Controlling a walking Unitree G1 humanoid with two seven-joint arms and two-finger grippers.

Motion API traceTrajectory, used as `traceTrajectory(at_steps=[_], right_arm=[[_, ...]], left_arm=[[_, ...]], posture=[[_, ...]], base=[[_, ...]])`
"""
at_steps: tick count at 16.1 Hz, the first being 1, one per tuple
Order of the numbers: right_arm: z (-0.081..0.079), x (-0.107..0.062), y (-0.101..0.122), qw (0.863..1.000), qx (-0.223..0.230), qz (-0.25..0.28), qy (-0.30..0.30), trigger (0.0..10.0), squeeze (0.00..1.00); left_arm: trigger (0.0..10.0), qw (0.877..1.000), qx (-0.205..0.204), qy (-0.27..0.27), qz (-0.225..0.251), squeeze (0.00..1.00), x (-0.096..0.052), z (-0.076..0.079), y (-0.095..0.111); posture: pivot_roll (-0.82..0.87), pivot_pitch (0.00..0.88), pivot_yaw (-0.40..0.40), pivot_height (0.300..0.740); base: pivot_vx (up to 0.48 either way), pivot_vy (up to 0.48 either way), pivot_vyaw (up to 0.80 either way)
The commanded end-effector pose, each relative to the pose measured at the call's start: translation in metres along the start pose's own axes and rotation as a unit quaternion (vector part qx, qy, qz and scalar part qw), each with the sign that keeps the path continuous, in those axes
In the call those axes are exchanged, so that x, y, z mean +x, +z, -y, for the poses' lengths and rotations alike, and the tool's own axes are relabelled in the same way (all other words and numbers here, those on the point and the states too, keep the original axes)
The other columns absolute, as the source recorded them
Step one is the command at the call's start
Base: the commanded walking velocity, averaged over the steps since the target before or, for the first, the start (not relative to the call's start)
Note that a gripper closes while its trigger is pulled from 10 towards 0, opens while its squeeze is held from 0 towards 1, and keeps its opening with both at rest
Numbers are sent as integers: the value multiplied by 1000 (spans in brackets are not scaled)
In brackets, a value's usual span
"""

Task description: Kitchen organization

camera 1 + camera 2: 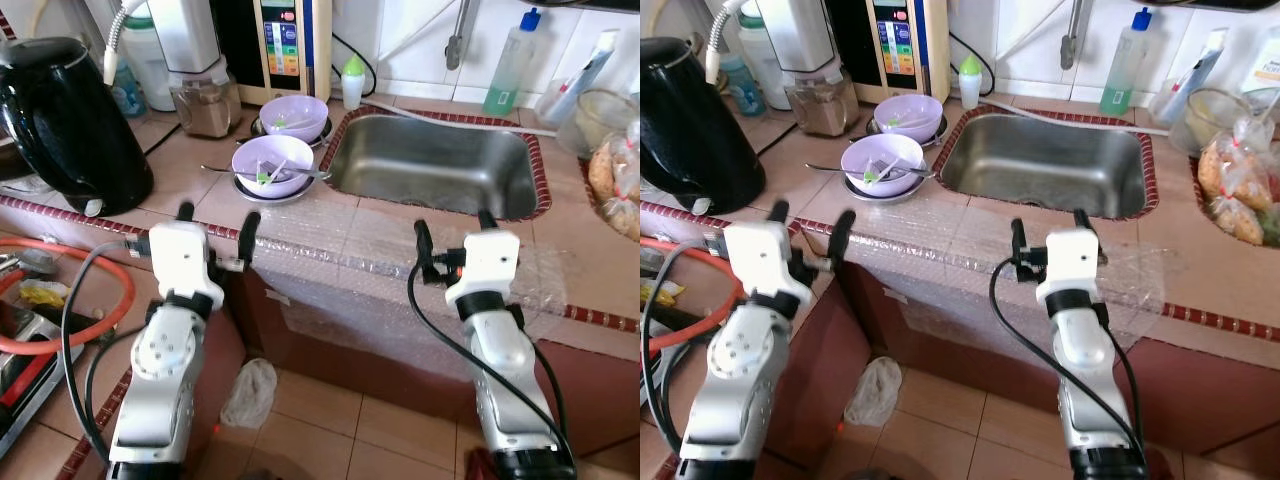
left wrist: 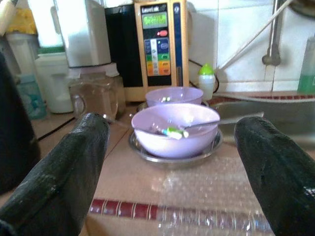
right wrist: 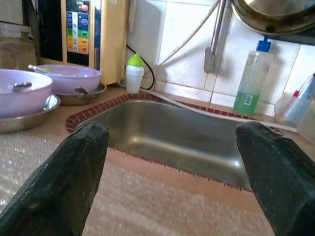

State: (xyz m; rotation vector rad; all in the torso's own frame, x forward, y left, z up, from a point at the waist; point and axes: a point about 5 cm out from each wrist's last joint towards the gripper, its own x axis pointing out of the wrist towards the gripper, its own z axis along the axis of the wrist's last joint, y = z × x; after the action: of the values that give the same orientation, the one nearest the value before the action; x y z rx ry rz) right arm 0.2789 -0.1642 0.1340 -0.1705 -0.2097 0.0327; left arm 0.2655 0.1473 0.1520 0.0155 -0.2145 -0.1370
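Two lilac bowls sit on metal plates left of the steel sink [image 1: 437, 165]. The nearer bowl [image 1: 272, 164] holds a spoon and green scraps; the farther bowl [image 1: 294, 116] stands behind it. My left gripper [image 1: 216, 218] hovers open at the counter's front edge, just short of the nearer bowl [image 2: 174, 129]. Over the bubble wrap [image 1: 400, 255] in front of the sink [image 3: 182, 135], my right gripper [image 1: 455, 228] is open too, with nothing between its fingers.
A black kettle [image 1: 65, 120] stands at the left, a blender jar [image 1: 205, 105] and a water ioniser [image 1: 290, 45] at the back. A green soap bottle [image 1: 513, 65] and bagged food [image 1: 620, 180] are at the right. Orange hose [image 1: 70, 300] lies lower left; a bag [image 1: 247, 392] lies on the floor.
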Motion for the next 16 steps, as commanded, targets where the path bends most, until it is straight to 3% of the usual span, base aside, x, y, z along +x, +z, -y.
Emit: traceTrajectory(at_steps=[1, 4, 12, 16], right_arm=[[0, 2, 6, 1000, -5, 13, 6, 10000, 0], [1, -1, 1, 1000, -3, 3, 2, 10000, 0], [0, -3, -2, 1000, -2, -3, 6, 10000, 0], [-1, -3, -2, 1000, -1, -5, 8, 10000, 0]], left_arm=[[10000, 1000, 1, 0, 6, 0, 2, 0, 4], [10000, 1000, 1, -10, -2, 0, -1, 5, 2], [10000, 1000, 0, -11, -4, 0, 1, 4, 3], [10000, 1000, -4, -4, -4, 0, 0, 3, 3]], posture=[[-8, 0, 54, 740], [-11, 0, 58, 740], [-12, 0, 64, 740], [-12, 0, 62, 740]], base=[[0, 0, 0], [0, -82, 0], [0, -393, 0], [0, 0, 0]])
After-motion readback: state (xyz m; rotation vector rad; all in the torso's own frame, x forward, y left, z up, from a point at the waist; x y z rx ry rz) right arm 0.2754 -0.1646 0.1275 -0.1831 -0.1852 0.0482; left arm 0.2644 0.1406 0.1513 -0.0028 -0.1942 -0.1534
